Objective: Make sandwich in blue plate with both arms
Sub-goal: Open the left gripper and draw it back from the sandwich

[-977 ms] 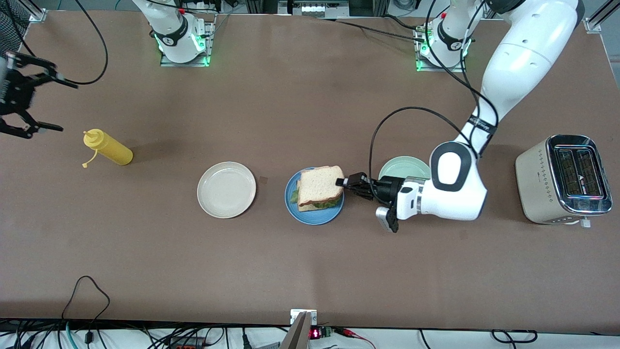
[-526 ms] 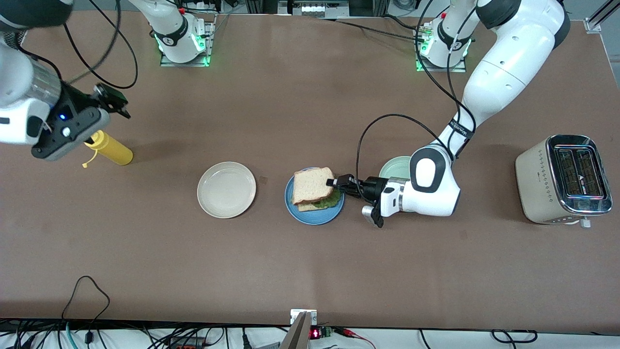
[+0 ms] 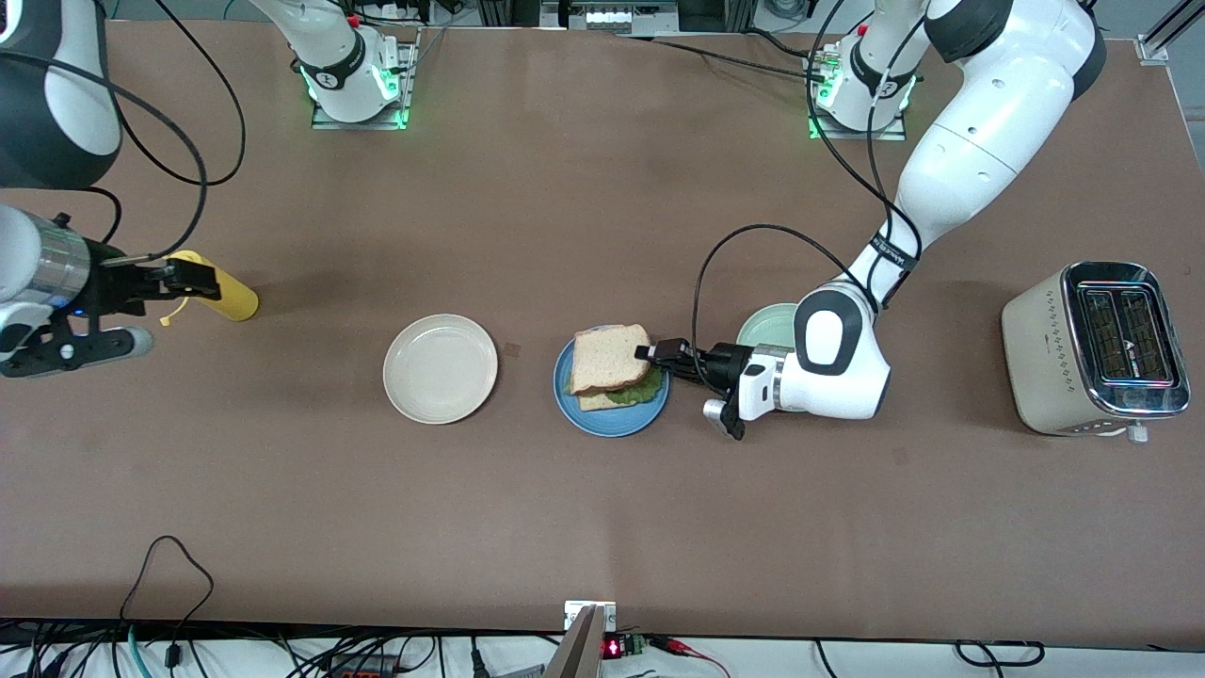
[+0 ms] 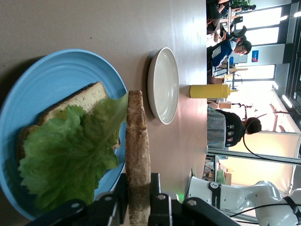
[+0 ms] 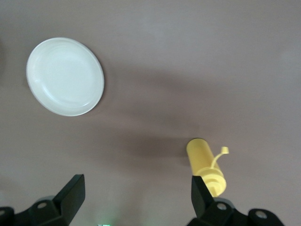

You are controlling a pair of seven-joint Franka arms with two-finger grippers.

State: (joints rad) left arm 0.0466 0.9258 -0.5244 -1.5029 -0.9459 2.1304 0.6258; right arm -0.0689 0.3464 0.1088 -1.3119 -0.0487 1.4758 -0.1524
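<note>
The blue plate [image 3: 602,426] lies mid-table with the sandwich on it: a bottom bread slice [image 4: 75,101], a green lettuce leaf [image 4: 66,155], and a top bread slice [image 3: 607,358] tilted over them. My left gripper [image 3: 648,353] reaches in low from the mint plate's side and is shut on that top slice's crust edge [image 4: 137,141]; both fingers touch the bread. My right gripper [image 3: 193,280] hangs open over the table at the right arm's end, beside the yellow bottle [image 3: 226,294], with nothing between its fingers [image 5: 70,195].
A cream-white plate [image 3: 440,368] sits beside the blue plate toward the right arm's end. A mint-green plate [image 3: 774,325] is partly hidden under the left arm. A toaster [image 3: 1097,348] stands at the left arm's end. The yellow bottle stands upright.
The left gripper has carried the top slice a little farther over the plate and lowered it onto the lettuce. The right arm has swung down beside the yellow bottle.
</note>
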